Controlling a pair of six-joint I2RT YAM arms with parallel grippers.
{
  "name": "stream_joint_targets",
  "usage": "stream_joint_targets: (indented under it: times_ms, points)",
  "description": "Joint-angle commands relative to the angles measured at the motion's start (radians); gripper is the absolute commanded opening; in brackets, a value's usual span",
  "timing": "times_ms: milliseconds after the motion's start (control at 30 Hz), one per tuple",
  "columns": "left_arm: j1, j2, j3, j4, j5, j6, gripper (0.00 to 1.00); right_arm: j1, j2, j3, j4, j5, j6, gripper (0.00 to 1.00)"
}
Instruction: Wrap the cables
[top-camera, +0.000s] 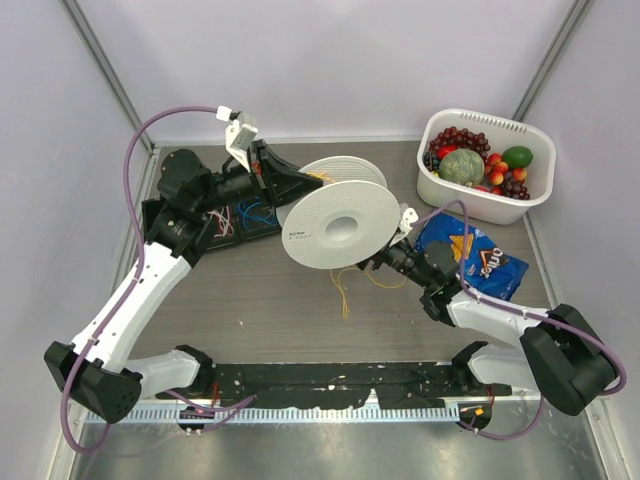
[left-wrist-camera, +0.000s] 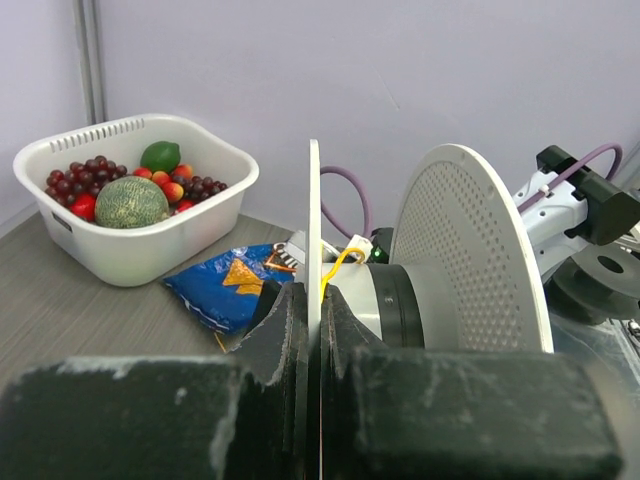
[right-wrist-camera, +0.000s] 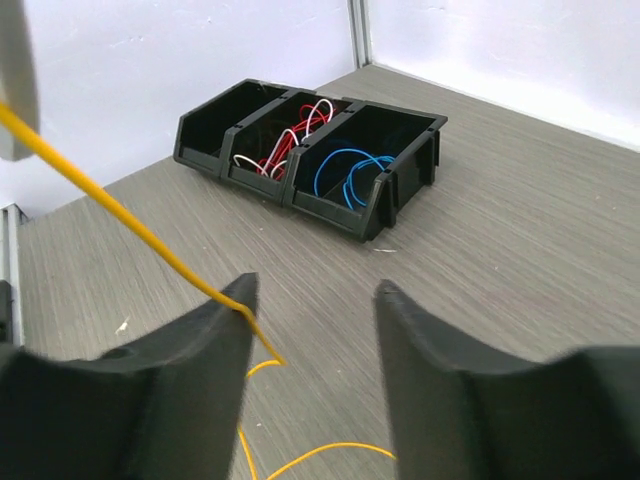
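Note:
The yellow-orange cable (top-camera: 343, 290) hangs from the white spool (top-camera: 335, 235) down onto the table in loose loops. My left gripper (top-camera: 292, 193) is shut on one flange of the spool (left-wrist-camera: 314, 220) and holds it above the table, axle roughly level. In the left wrist view the cable (left-wrist-camera: 340, 264) comes off the hub beside the clamped flange. My right gripper (top-camera: 376, 262) sits just right of the spool. It is open (right-wrist-camera: 312, 292), and the cable (right-wrist-camera: 100, 195) runs taut across its left fingertip (right-wrist-camera: 235, 300), then drops to loops on the table.
A black three-compartment bin (top-camera: 235, 215) with blue and white-and-red wire coils (right-wrist-camera: 320, 160) stands at the left rear. A white basket (top-camera: 480, 118) of fruit is at the back right, and a blue chips bag (top-camera: 478, 258) lies beside my right arm.

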Motion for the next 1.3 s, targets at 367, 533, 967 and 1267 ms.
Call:
stream_joint_targets:
  times_ms: [367,533,967,1267]
  points:
    - [0.079,-0.022,0.088,-0.040,-0.101,0.222,0.00,-0.139,-0.161,0.068,-0.370,-0.048,-0.076,0.01]
    - [0.105,-0.022,0.074,-0.014,-0.095,0.225,0.00,-0.226,-0.170,0.094,-0.450,-0.116,-0.058,0.01]
    - [0.138,-0.004,0.079,0.055,-0.062,0.066,0.00,-0.242,-0.129,0.144,-0.489,-0.174,-0.056,0.03]
    - [0.138,0.039,0.240,-0.147,-0.162,0.130,0.00,-0.243,-0.147,0.295,-0.739,-0.179,-0.215,0.80]
